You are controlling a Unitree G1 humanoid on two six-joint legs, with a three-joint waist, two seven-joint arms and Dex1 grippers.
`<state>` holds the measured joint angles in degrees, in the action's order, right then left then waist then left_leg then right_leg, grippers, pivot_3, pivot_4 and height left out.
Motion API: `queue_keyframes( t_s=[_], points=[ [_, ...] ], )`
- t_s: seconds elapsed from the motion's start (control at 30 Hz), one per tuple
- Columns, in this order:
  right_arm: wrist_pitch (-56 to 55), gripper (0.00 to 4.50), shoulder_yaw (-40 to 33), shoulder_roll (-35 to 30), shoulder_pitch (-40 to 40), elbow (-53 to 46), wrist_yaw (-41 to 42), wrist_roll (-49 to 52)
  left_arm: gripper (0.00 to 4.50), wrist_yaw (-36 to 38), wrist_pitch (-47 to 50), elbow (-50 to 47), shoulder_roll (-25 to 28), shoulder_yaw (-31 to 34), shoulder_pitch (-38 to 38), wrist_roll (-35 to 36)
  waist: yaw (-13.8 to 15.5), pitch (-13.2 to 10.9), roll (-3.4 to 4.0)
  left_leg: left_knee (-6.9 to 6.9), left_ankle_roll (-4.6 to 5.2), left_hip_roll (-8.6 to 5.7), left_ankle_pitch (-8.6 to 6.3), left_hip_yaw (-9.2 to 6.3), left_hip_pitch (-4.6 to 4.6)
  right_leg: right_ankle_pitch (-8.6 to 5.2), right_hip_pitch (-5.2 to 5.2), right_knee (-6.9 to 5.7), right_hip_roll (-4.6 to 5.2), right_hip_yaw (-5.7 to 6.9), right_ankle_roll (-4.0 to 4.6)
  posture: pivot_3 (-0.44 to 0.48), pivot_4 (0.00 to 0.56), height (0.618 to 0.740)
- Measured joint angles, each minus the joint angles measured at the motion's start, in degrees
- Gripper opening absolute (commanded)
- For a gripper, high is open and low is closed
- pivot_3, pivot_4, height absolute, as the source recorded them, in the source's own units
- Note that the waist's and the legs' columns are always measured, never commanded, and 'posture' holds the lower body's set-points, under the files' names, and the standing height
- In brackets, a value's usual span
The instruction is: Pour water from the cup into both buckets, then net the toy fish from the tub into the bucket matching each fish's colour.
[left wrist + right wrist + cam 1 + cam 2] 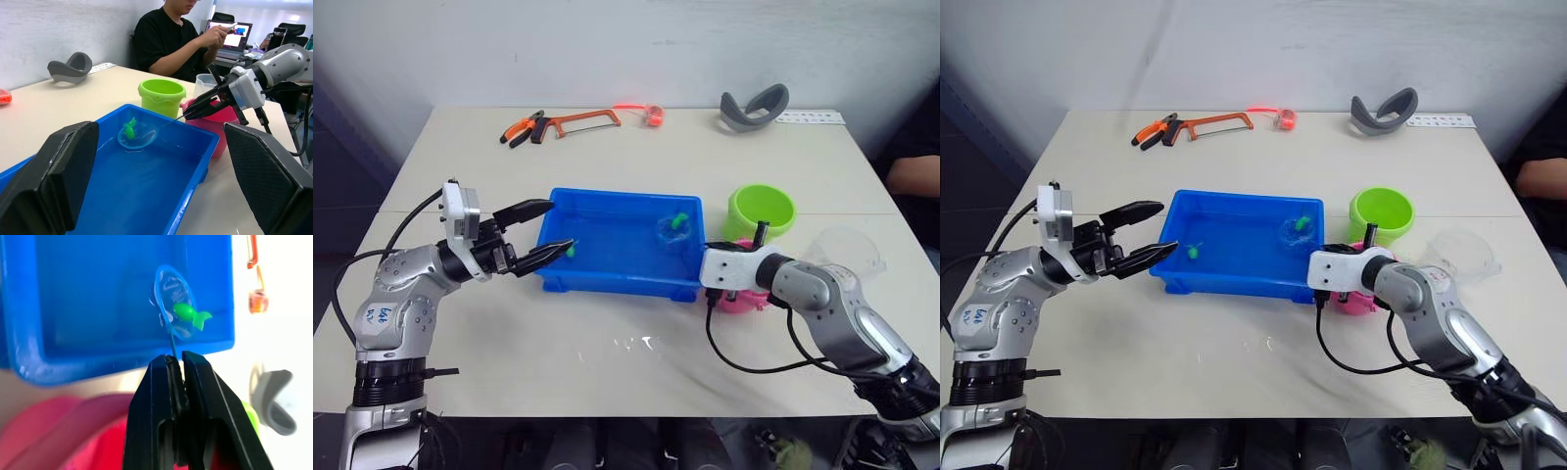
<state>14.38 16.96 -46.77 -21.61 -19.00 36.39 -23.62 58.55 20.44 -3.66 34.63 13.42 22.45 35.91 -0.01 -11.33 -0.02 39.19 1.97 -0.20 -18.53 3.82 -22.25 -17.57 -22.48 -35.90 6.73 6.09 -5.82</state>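
Right end effector (pixel 176 363) clamping net (pixel 172 301), unlabelled.

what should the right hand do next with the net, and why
Probably lift the small blue-rimmed mesh net and carry it toward the lime green plastic bucket. The right hand is shut on its thin handle, and a tiny green toy fish already lies in the hoop over the shallow blue plastic tub.

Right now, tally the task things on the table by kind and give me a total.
Green toy fish: 2, one in the net, one loose in the water
Buckets: 2, lime green bucket, pink bucket
Cup: 1
Tub: 1
Net: 1
Total: 7
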Motion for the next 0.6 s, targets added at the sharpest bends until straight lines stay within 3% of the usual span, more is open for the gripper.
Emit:
queue_keyframes(
  t_s=[0.6],
  points=[
    [-5.72, 0.0, -14.86, 0.58, 11.28, -9.13, -3.34, 0.85, 4.41, 3.07, -1.91, 6.84, -2.35, -3.52, 5.84, -0.53, 0.17, 0.0, 0.0, 0.0, 0.0, 0.01, 0.0, 0.0, 0.01, 0.0, 0.01, -0.01, -0.05, 0.01, 0.0, 0.0, 0.15, 0.74]
  ],
)
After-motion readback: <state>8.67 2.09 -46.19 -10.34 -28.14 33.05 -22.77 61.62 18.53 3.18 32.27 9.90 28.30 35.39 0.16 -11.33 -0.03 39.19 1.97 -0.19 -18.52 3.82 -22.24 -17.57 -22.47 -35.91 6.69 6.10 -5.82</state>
